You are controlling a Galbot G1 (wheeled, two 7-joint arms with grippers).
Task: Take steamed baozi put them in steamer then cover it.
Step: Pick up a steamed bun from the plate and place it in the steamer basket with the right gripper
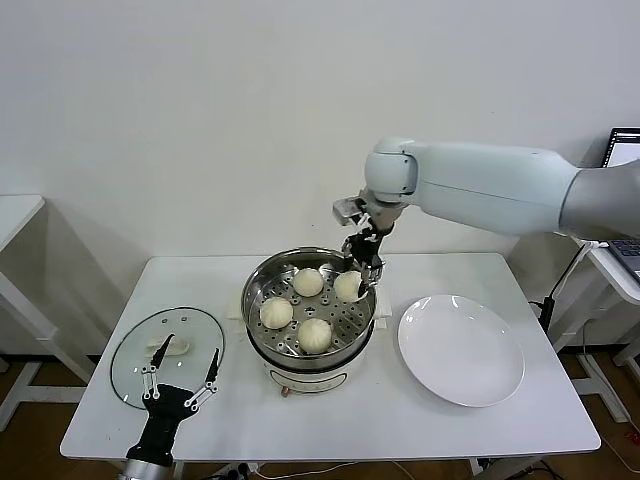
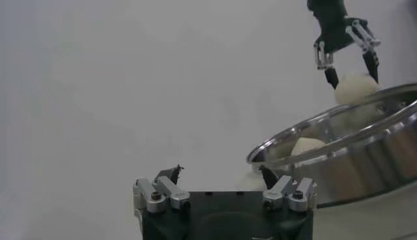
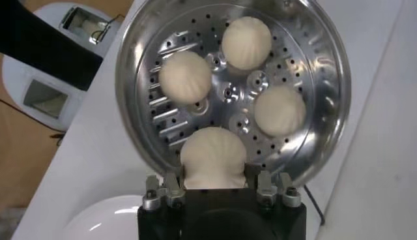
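Observation:
The steamer (image 1: 252,300) stands mid-table with its perforated tray showing. Three baozi lie on the tray: one at the back (image 1: 307,282), one on the left (image 1: 276,312), one at the front (image 1: 314,335). My right gripper (image 1: 365,268) reaches down over the tray's back right and is shut on the fourth baozi (image 1: 348,287). The right wrist view shows this baozi (image 3: 213,153) between the fingers, over the steamer's rim (image 3: 326,59). My left gripper (image 1: 182,362) is open and empty, raised at the table's front left.
The glass lid (image 1: 135,365) with its white handle (image 1: 170,347) lies flat at the front left, just beyond the left gripper. An empty white plate (image 1: 460,350) lies right of the steamer. A laptop (image 1: 625,150) sits on a side table at the far right.

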